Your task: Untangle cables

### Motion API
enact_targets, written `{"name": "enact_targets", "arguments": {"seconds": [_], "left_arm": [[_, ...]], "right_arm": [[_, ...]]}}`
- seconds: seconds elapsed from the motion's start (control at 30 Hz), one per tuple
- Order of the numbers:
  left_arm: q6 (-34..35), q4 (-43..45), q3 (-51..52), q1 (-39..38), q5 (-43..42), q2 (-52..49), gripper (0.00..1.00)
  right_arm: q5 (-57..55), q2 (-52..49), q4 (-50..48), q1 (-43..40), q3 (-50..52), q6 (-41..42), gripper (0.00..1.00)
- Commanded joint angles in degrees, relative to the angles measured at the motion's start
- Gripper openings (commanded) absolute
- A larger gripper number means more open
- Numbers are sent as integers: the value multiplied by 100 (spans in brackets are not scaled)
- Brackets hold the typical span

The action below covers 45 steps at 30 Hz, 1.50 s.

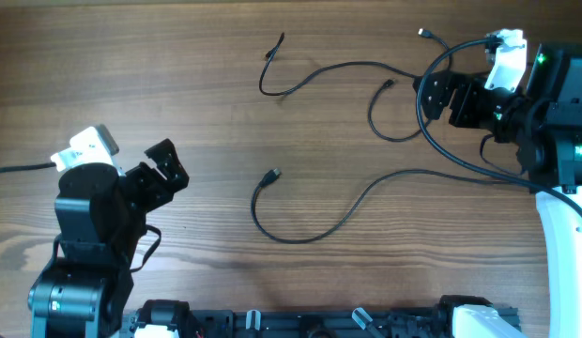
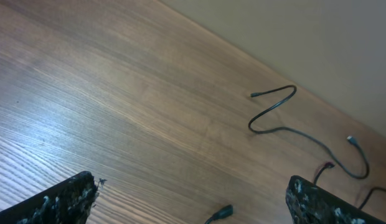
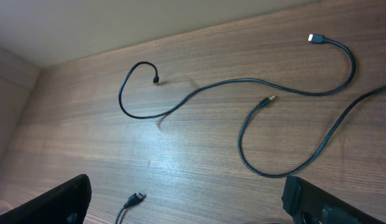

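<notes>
The brown wood-grain tabletop (image 1: 178, 56) carries thin black cables with small plug ends. Nearest, the left end effector (image 1: 176, 164) stands wide open and empty. Beyond it, a long looping cable (image 1: 300, 239) lies alone. Farther off, a short hooked cable (image 1: 377, 122) and a wavy cable (image 1: 319, 73) lie apart, near the open, empty right end effector (image 1: 430, 96). Untangling looks nearly done, though a crossing beside that end effector cannot be ruled out.

cables (image 1: 300, 240) cross the table (image 1: 131, 75) middle; left side open.
</notes>
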<state>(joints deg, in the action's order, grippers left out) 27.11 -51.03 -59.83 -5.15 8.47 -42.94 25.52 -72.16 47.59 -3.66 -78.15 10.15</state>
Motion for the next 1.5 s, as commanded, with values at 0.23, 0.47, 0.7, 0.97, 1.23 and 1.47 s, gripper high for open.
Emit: {"name": "enact_targets", "arguments": {"seconds": [0.23, 0.47, 0.7, 0.97, 1.23, 1.47], "left_arm": [[118, 1786, 1198, -20, 22, 791, 74], [116, 3884, 2544, -20, -7, 1578, 88], [118, 6017, 4330, -20, -7, 2634, 100], [118, 6736, 5366, -20, 55, 3499, 100], [11, 6734, 5790, -13, 205, 4041, 100], [7, 6336, 5952, -9, 313, 4275, 100]], "right_arm": [[109, -61, 2, 7, -15, -109, 100], [111, -61, 2, 7, -15, -111, 100], [109, -61, 2, 7, -15, -109, 100], [109, -61, 2, 7, -15, -109, 100], [109, -61, 2, 7, -15, -109, 100], [111, -61, 2, 7, -15, -111, 100]]}}
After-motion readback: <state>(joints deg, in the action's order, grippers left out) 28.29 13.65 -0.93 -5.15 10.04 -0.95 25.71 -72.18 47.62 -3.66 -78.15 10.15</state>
